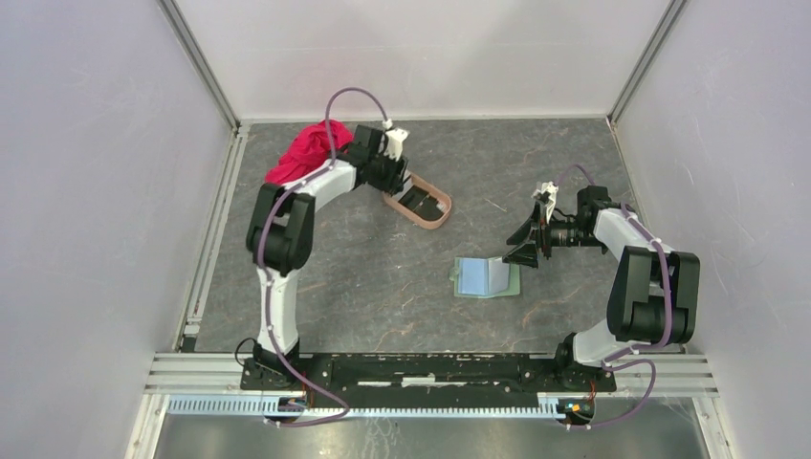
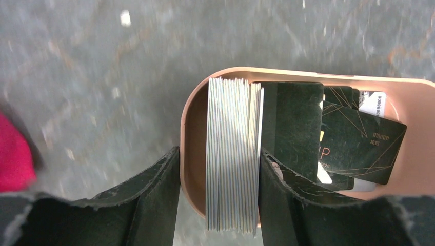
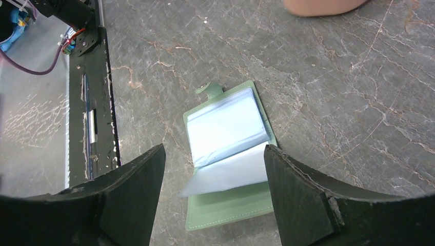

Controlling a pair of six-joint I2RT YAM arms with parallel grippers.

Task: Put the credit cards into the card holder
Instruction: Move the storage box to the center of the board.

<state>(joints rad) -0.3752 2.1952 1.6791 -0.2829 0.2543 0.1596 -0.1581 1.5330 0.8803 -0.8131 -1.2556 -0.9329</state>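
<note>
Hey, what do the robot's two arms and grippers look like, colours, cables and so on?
Both the left arm and right arm have white links with bulky black joints, each trailed by a looping purple cable. The left gripper and right gripper have two broad, black, wedge-shaped fingers with ragged edges.

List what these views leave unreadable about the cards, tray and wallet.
Top view: what lies in the tray is too small to count; the left arm covers its far end.
Left wrist: whether the left fingers truly pinch the white-edged stack of cards; the dark cards overlap, hiding their number.
Right wrist: glare on the card holder hides its pockets' contents; the top edge cuts off the tray.
</note>
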